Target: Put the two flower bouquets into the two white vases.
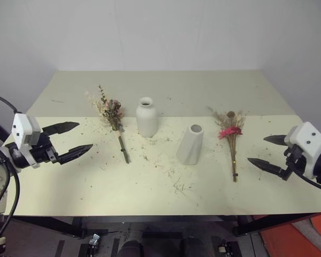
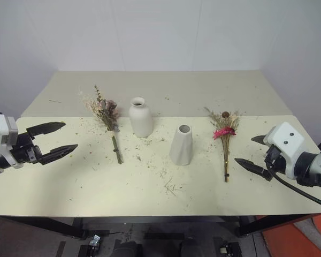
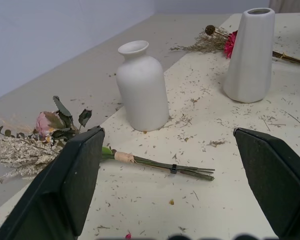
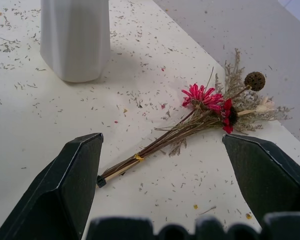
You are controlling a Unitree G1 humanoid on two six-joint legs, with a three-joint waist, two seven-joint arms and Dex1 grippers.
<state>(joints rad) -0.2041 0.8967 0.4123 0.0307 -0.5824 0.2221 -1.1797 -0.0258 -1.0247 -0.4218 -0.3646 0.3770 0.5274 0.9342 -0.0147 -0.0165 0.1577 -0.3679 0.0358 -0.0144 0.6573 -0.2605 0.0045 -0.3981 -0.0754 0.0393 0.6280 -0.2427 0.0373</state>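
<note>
- Left gripper (image 1: 69, 141) at the near left edge of the table (image 1: 166, 85), left of the cone vase (image 1: 190, 144) and well apart from it; fingers spread wide, nothing between them, hovering above the surface
- Right gripper (image 1: 267, 151) at the near right edge, right of the cone vase; fingers likewise spread wide and empty, tilted slightly down toward the tabletop
- Magenta bouquet (image 1: 231, 138) lying flat between the cone vase and the right gripper, near both and touching neither; stems pointing to the near edge, red daisy head and beige grasses toward the far side
- Cone vase upright near the table's middle, round mouth open, nothing inside
- Pink rose bouquet (image 1: 113, 119) lying flat, left of the cone vase beyond the bottle vase (image 1: 146, 117); stems toward the near edge, roses, leaves and cream sprigs toward the far side
- Bottle vase upright, left of the cone vase and slightly farther back, just beside the rose bouquet's flower end, not touching; narrow neck empty
- Loose dried flecks (image 1: 174, 184) scattered around the cone vase and both bouquets
- Far half of the table behind the cone vase, ending at a plain white wall (image 1: 166, 32)
</note>
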